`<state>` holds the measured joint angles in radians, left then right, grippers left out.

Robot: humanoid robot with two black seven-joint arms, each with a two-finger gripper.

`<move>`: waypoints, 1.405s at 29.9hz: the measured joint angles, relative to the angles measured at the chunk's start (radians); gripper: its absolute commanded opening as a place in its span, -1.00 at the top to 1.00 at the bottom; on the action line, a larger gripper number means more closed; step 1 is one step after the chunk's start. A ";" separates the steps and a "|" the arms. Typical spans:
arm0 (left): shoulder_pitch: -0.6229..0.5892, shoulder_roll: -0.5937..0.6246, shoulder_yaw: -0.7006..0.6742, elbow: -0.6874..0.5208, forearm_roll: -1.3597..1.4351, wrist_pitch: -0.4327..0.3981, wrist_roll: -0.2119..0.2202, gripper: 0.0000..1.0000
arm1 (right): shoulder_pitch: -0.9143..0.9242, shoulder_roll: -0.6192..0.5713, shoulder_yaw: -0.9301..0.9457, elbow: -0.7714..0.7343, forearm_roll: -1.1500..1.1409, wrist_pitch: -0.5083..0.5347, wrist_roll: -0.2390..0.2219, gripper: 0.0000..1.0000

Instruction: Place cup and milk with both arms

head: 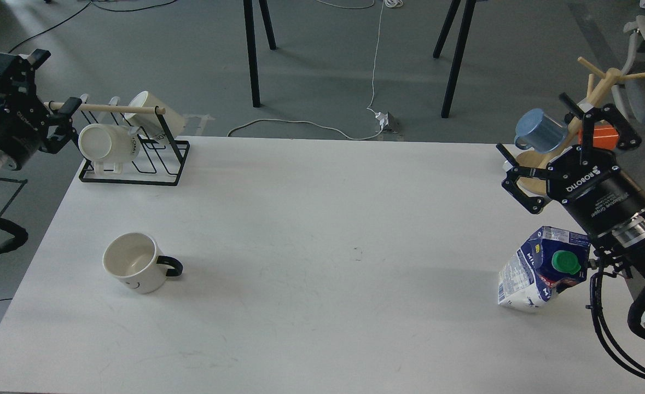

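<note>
Bare white tabletop (311, 306) fills the foreground, with the two task items set at opposite sides and neither one held. At far left, the left gripper (62, 123) hovers off the table's edge beside a black wire rack (158, 164) that carries two cream mugs (109, 143) under a wooden rod; its fingers are dark and spread wide apart beside the rack. Below it, well apart from the arm, the cup (135, 269) sits upright on the table, mouth open to the ceiling, black handle turned to the right. Across the wide bare middle, the milk (541, 271) stands near the right edge, its dented body leaning and its green cap facing up toward the camera. Above it the right gripper (546, 137) is spread wide and empty, raised close to a wooden mug tree (601, 93) bearing a blue mug (541, 131) and an orange one. Risks appear plain: a left arm starting so near the rack could snag the rod or mugs as it leaves, a grasp on the cup's rounded wall could slip, and squeezing the already buckled carton off-centre could tip it or push it over the nearby edge.
</note>
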<state>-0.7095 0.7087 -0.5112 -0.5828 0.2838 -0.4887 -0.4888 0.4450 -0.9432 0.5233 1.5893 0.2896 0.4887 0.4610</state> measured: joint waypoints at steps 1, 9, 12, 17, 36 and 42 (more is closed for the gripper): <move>0.000 0.000 0.001 0.000 0.000 0.000 0.000 -1.00 | 0.019 0.001 -0.020 0.000 -0.003 0.000 -0.002 -0.99; 0.004 0.000 0.005 0.000 0.002 0.000 0.000 -1.00 | 0.131 0.008 -0.159 0.014 -0.022 0.000 -0.015 -0.99; 0.005 0.002 0.002 0.003 0.003 0.000 0.000 -1.00 | 0.133 0.009 -0.164 0.015 -0.022 0.000 -0.015 -0.99; 0.003 -0.018 -0.006 0.041 0.000 0.000 0.000 -1.00 | 0.133 0.009 -0.164 0.019 -0.020 0.000 -0.015 -0.99; 0.007 -0.070 -0.003 0.058 0.006 0.000 0.000 -1.00 | 0.116 -0.203 -0.070 0.021 0.306 0.000 0.028 -0.99; -0.021 -0.003 0.001 0.084 0.074 0.000 0.000 -1.00 | 0.103 -0.195 -0.078 0.015 0.300 0.000 0.028 -0.99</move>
<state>-0.7307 0.7054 -0.5098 -0.4988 0.3582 -0.4888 -0.4885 0.5479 -1.1384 0.4455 1.6043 0.5895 0.4887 0.4889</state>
